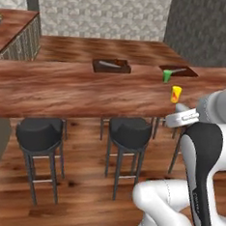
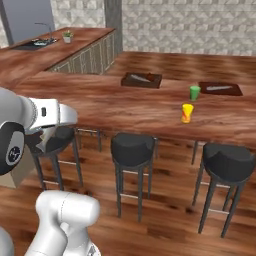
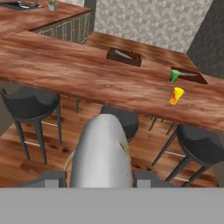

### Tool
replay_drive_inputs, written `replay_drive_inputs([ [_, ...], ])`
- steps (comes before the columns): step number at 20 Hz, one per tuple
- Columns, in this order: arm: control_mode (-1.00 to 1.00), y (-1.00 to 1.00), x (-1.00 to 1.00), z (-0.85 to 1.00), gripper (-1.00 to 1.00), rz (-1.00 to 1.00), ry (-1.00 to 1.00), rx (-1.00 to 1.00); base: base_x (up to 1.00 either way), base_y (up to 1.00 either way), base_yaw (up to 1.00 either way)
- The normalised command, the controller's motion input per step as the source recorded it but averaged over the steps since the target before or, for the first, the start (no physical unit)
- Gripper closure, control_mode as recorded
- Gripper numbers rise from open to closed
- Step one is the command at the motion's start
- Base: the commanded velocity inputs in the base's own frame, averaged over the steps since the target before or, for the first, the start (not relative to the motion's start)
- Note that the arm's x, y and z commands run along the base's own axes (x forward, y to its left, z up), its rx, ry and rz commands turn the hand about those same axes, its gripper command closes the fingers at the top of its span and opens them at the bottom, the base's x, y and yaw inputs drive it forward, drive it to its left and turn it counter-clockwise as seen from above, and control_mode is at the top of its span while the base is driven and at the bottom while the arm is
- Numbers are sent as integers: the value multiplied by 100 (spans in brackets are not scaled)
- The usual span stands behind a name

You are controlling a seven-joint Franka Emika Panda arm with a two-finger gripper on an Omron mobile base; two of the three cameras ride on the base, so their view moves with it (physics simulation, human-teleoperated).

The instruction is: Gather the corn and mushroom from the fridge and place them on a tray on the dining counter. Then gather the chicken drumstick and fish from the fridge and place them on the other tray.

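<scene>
A silver-grey fish (image 3: 103,148) fills the lower middle of the hand view, and my gripper (image 3: 100,177) is shut on it, with a dark fingertip (image 3: 54,177) on either side. Ahead across the dining counter (image 1: 64,86) lie two dark brown trays. The left tray (image 1: 112,66) (image 2: 142,80) (image 3: 124,57) holds a small greyish thing I cannot make out. The right tray (image 1: 179,71) (image 2: 220,89) (image 3: 190,75) holds a similar pale sliver. The corn, mushroom, chicken drumstick and fridge are out of view.
A green cup (image 1: 166,76) (image 2: 194,92) and a yellow cup (image 1: 175,94) (image 2: 187,113) stand on the counter near the right tray. Dark stools (image 1: 39,133) (image 1: 129,131) (image 2: 227,161) line the counter's near side above a wooden floor. A second counter with a sink (image 2: 35,43) runs along the left.
</scene>
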Motion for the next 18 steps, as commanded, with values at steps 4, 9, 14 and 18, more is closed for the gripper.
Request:
replay_drive_inputs([
  [4, 100, 0, 0, 0, 100, 0, 0, 0, 10, -100, 0],
  [9, 100, 0, 0, 0, 100, 0, 0, 0, 0, -100, 0],
  [14, 100, 0, 0, 0, 100, 0, 0, 0, 0, -100, 0],
  [18, 100, 0, 0, 0, 100, 0, 0, 0, 0, -100, 0],
])
